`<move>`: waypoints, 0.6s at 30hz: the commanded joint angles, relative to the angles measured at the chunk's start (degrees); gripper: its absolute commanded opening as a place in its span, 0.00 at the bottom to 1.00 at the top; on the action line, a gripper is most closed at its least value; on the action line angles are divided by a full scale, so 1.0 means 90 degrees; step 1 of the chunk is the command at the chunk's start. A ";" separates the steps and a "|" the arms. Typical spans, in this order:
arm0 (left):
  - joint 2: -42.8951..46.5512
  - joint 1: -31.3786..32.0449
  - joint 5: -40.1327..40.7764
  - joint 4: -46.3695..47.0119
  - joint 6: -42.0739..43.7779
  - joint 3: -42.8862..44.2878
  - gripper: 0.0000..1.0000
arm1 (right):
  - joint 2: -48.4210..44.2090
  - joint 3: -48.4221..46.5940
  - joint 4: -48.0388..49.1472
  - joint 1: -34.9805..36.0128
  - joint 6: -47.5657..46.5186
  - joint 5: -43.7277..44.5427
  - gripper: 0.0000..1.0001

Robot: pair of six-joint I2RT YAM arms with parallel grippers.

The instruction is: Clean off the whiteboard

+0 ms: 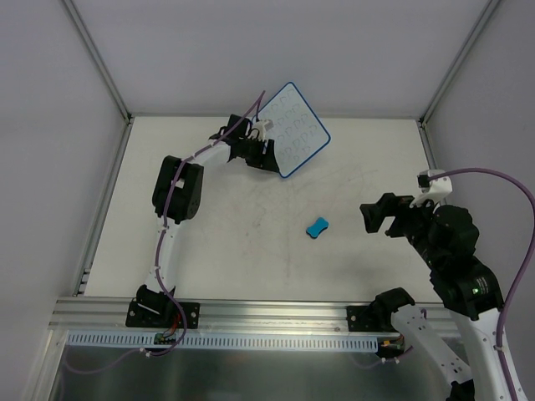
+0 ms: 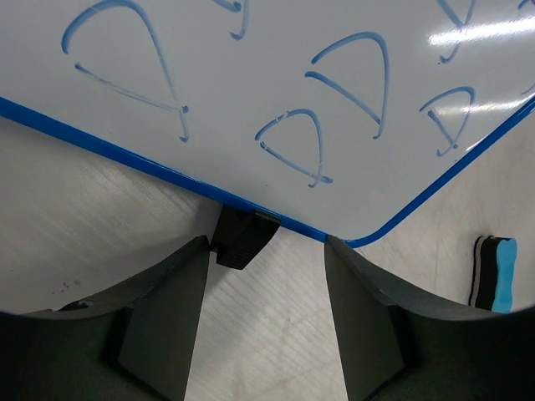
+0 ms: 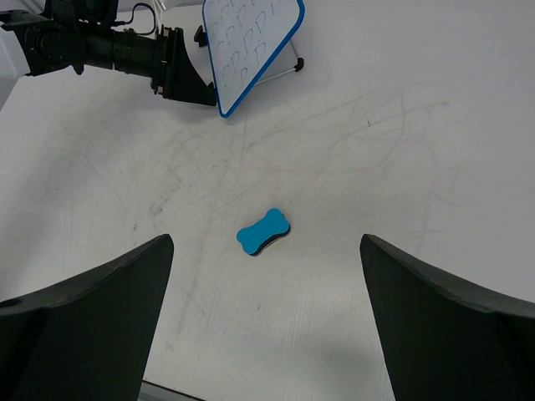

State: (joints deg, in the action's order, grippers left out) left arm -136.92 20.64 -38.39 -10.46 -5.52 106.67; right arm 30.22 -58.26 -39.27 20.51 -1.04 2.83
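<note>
Blue-rimmed whiteboard point(image 1: 297, 129), one, stands tilted at the far side of the tabletop point(image 1: 209, 251), its blue marks unerased. The left gripper point(image 1: 267, 160), fingers apart, waits at the board's lower edge, probably to steady it. One blue eraser point(image 1: 317, 226) lies mid-tabletop. The right gripper point(image 1: 374, 219), spread and empty, hovers near it, likely to fetch it.

**Item 1, left arm** point(image 1: 171, 219): you are looking at white tubular links joining blocky black joint housings. A purple cable point(image 1: 173, 196) is running along them, and a black base plate point(image 1: 160, 312) is sitting at the table's near edge. The left gripper point(image 1: 266, 155) is showing matte black, flat-faced fingers point(image 2: 159, 326).

**Item 2, right arm** point(image 1: 456, 271): you are seeing matching black housings, one glowing with a small green light point(image 1: 476, 289). It is also carrying a white wrist fitting point(image 1: 431, 179) and a second purple cable point(image 1: 489, 171). The right gripper point(image 1: 378, 219) is showing broad dark grey fingers point(image 3: 84, 326).
</note>
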 commanded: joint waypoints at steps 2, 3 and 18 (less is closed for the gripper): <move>0.0204 0.0138 -0.0031 0.0039 0.0242 0.0198 0.56 | -0.0125 0.0018 -0.0110 0.0025 0.0096 0.0144 0.99; 0.0204 0.0138 -0.0002 0.0039 0.0261 0.0208 0.56 | -0.0135 0.0018 -0.0129 0.0025 0.0096 0.0144 0.99; 0.0116 0.0372 0.0174 0.0039 0.0525 0.0432 0.45 | -0.0223 0.0009 -0.0227 0.0025 0.0271 0.0164 0.99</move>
State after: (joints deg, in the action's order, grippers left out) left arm -136.92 22.33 -35.51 -11.07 -2.33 107.46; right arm 28.53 -58.24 -41.43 20.51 -0.38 3.68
